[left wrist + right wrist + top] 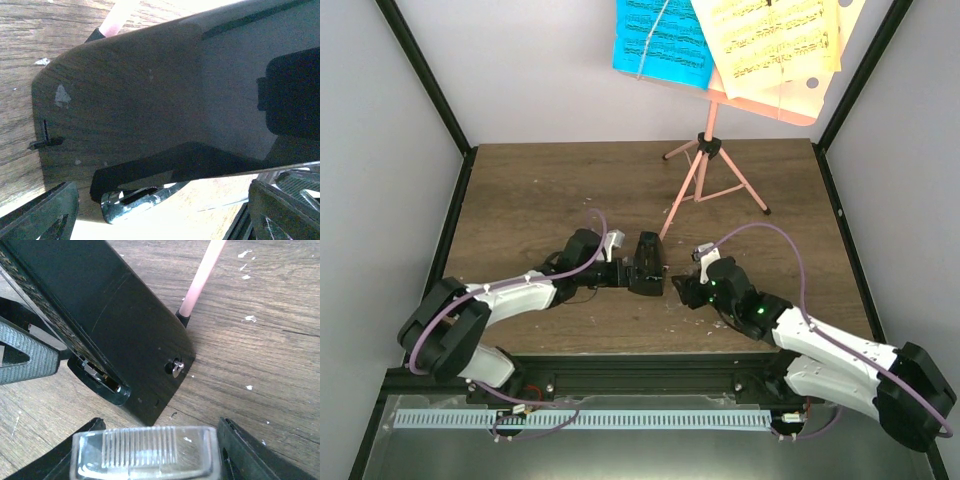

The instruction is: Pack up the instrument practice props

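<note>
The small black metronome (647, 262) is at the table's middle, tilted, and fills the left wrist view (150, 100). My left gripper (628, 272) (160, 192) has its fingers spread round it; they are not closed on it. My right gripper (682, 287) (155, 440) is shut on a clear ribbed plastic cover (145, 452), just right of the metronome (115, 315). The salmon-pink music stand (705, 150) stands at the back right. It holds a blue page (660, 40) and yellow pages (770, 40).
A pink tripod leg (202, 275) ends with a black foot right behind the metronome, also seen in the left wrist view (117, 15). Small white flecks lie on the wooden table (540, 190). Black frame posts and grey walls close in both sides.
</note>
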You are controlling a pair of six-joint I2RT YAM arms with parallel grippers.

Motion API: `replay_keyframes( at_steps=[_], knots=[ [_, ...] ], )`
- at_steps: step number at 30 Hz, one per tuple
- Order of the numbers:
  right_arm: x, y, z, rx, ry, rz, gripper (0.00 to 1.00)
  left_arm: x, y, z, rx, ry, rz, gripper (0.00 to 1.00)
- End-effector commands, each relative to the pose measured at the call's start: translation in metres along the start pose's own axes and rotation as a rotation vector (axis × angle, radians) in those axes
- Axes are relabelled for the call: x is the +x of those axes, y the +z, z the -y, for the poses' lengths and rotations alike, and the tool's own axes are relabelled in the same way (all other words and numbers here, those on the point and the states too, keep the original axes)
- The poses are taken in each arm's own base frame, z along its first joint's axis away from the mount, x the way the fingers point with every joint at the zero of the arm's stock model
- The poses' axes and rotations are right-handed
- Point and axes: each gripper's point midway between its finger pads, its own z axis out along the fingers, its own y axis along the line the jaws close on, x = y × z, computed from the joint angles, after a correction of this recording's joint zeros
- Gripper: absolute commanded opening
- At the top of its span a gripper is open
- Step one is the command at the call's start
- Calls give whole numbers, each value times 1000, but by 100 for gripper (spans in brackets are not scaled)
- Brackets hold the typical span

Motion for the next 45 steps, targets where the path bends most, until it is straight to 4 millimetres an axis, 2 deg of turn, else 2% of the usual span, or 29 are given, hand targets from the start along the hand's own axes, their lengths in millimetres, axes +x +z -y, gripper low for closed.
replay_keyframes(
  at_steps=[1, 10, 14, 16, 18, 20, 23, 26, 32, 34, 36, 38, 42, 45],
  knots=[
    [-21, -8, 4, 29, 10, 69, 51, -10, 4, 13, 65, 36, 19, 94],
    [-13, -15, 17, 98, 17, 29, 51, -3, 21, 41, 208, 43, -18, 93],
    [4, -16, 23, 115, 49, -14, 51, 1, 27, 56, 275, 53, -31, 93],
    [8, -16, 22, 97, 65, -8, 51, -2, 23, 58, 274, 67, -14, 92],
    [9, -16, 22, 94, 75, -8, 52, -9, 9, 60, 239, 111, 22, 92],
    [9, -16, 22, 98, 71, -21, 51, -12, -15, 58, 147, 158, 31, 93],
    [4, -16, 21, 109, 56, -25, 51, -36, -64, 68, 54, 252, 83, 96],
    [-3, -18, 21, 119, 51, -13, 51, -64, -114, 78, 43, 293, 118, 100],
    [-10, -29, 4, 129, 51, 45, 51, -119, -181, 55, -25, 191, 209, 100],
    [-14, -35, -4, 150, 49, 62, 51, -129, -196, 47, -68, 168, 265, 100],
    [-19, -42, -10, 187, 53, 85, 51, -134, -203, 32, -143, 170, 310, 100],
    [-25, -47, -17, 206, 41, 110, 51, -135, -206, 8, -259, 168, 342, 99],
    [-35, -48, -26, 203, 43, 149, 51, -131, -214, -35, -472, 199, 389, 99],
    [-41, -46, -29, 194, 59, 180, 51, -127, -228, -46, -564, 221, 435, 99]
  ],
)
